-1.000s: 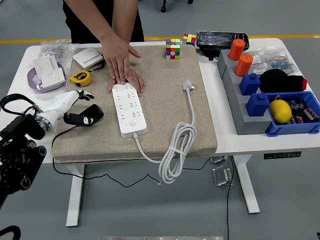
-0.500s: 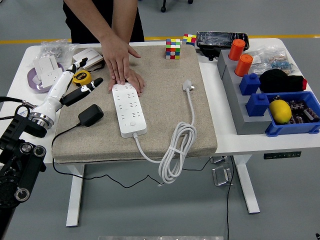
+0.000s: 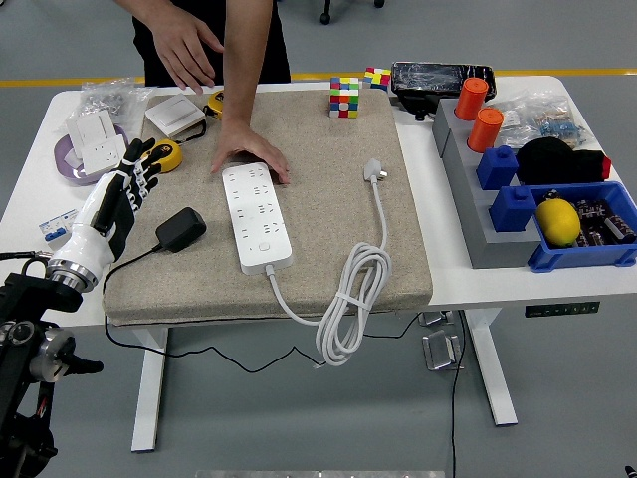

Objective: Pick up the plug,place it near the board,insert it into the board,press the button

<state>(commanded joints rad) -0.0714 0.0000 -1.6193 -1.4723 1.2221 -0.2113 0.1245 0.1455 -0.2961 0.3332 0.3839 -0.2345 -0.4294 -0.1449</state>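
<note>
Currently, entries as follows.

Left hand (image 3: 117, 194): white-and-black, fingers spread and upright, holding nothing; it hangs over the mat's left edge, just left of the plug. Half a second ago it reached further in, towards the tape measure; a second ago it lay low beside the plug. It has pulled back and turned upright.

Right hand: not in view.

Plug (image 3: 180, 228): black adapter, lying on the beige mat (image 3: 328, 179) between the left hand and the board, its thin black lead trailing off the mat's near-left edge. Position unchanged across the last second; not grasped.

Board (image 3: 256, 216): white power strip lying lengthwise on the mat, its white cable (image 3: 353, 299) coiled at the near edge.

Person's hand (image 3: 247, 156): resting on the mat just beyond the board's far end. The other hand (image 3: 185, 44), earlier laid alongside, is now lifted clear above the table's far edge.

Tape measure (image 3: 164, 154): yellow, just beyond the left hand's fingertips.

Task standing: first step apparently still open; the hand looks to be lining up afresh for the pick.
</note>
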